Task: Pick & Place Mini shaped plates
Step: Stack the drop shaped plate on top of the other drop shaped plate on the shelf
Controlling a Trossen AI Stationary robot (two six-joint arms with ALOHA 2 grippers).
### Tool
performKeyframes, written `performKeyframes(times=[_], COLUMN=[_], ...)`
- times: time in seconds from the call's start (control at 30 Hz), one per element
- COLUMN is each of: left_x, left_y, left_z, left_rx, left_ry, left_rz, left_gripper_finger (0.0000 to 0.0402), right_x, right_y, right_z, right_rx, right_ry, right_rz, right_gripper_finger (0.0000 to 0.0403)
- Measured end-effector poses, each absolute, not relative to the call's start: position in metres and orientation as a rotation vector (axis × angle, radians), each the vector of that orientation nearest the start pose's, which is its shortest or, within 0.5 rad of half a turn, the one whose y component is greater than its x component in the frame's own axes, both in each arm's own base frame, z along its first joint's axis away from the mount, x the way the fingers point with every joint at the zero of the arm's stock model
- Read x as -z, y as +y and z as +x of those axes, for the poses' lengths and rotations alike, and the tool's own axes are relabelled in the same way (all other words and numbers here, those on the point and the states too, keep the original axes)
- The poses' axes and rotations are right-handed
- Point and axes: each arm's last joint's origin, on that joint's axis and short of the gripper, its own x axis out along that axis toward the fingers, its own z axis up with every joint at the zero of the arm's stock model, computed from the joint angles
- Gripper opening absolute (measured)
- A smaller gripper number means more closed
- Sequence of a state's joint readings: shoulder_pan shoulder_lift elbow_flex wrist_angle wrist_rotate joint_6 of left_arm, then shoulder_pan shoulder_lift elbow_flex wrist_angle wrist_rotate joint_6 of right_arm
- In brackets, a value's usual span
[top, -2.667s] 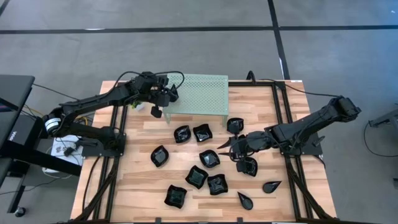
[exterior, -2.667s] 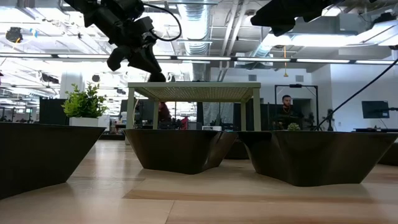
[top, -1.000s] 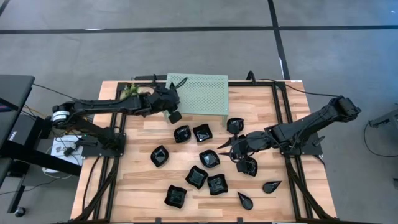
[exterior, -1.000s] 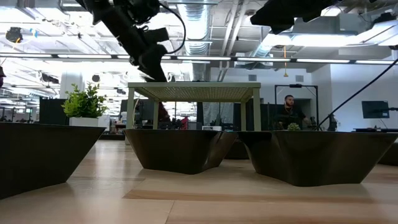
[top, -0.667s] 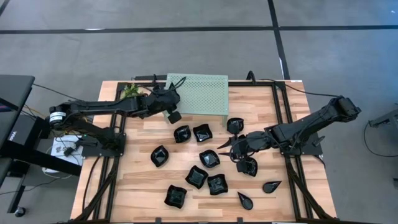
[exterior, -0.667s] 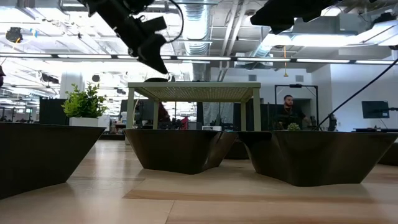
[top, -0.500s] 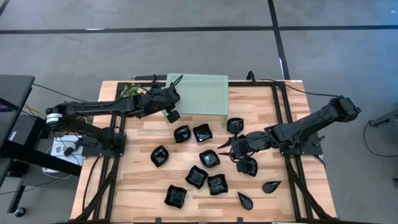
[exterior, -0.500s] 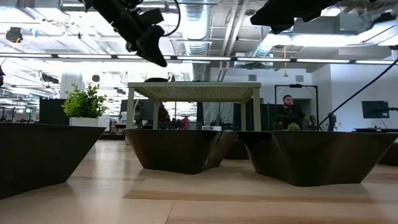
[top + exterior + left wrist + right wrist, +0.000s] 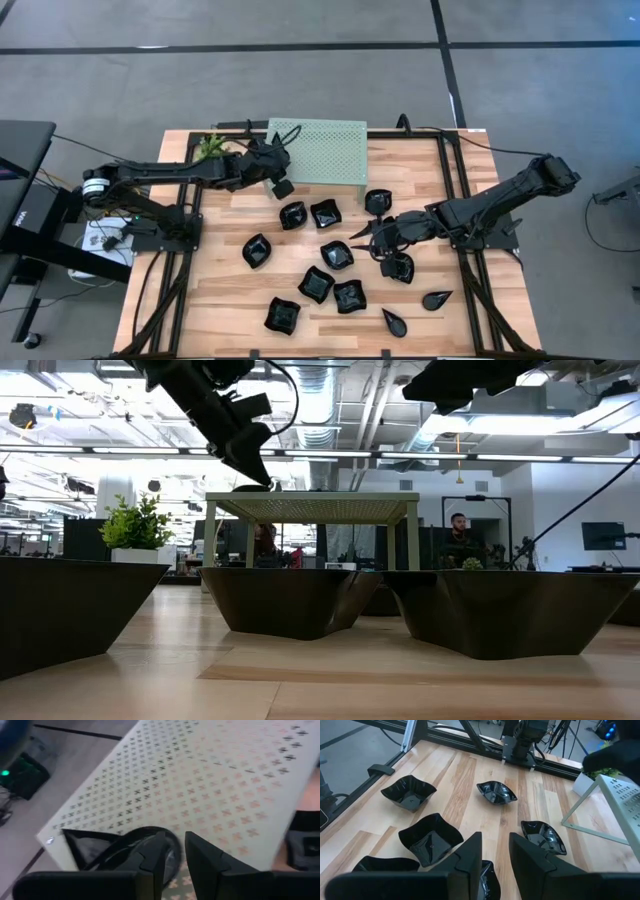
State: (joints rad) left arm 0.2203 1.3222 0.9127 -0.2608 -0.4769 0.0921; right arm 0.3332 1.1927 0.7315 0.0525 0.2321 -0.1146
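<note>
Left hand [image 9: 279,184] is over the near-left corner of the green perforated rack [image 9: 322,146]. Left wrist view: one black mini plate [image 9: 112,851] is sitting on the rack top at that corner, right at the fingertips. Thin gap between the fingers, but I can't tell whether they're pinching the rim or already clear of it.

Right hand [image 9: 378,235] is parked well above the loose plates [image 9: 337,255] on the desk [image 9: 230,300], in front of the rack. Its wrist view shows fingers slightly parted with bare wood through the gap, so nothing gripped.

Handling, my read:
- Thin glossy moulded plastic: light, stiff enough, not fragile.
- Slick surface and sloped walls mean a pinch can squirt out or tip the plate.
- Take it on the rim, one finger inside and one outside, at a straight wall section rather than a pointed corner.
- The perforated top gives little friction, so a nudge could slide the plate off the rack edge.

Views:
- Only the left wrist view shows the plate seated on the rack.
- From above, the hand covers it.
- Low view puts the left hand [image 9: 255,470] just above the rack top but hides the surface.
- High view alone gives the full spread in front of the rack.
</note>
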Motion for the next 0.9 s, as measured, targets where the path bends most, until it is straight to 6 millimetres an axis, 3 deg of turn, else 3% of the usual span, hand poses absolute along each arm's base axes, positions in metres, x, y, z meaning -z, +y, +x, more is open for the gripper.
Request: performKeyframes(times=[0.77, 0.9], left_x=[-0.2561, -0.2559], left_y=[0.0744, 0.0742], left_z=[0.2683, 0.2682], left_rx=[-0.621, -0.619], left_ry=[0.726, 0.729], left_rz=[0.177, 0.179], left_gripper_finger=[0.0076, 0.0061], right_x=[-0.2553, -0.2553], right_y=[0.0776, 0.0776], right_z=[0.2447, 0.2447], right_rx=[-0.122, -0.122], right_ry=[0.388, 0.388], right_rz=[-0.227, -0.227], right_gripper_finger=[0.0093, 0.0093])
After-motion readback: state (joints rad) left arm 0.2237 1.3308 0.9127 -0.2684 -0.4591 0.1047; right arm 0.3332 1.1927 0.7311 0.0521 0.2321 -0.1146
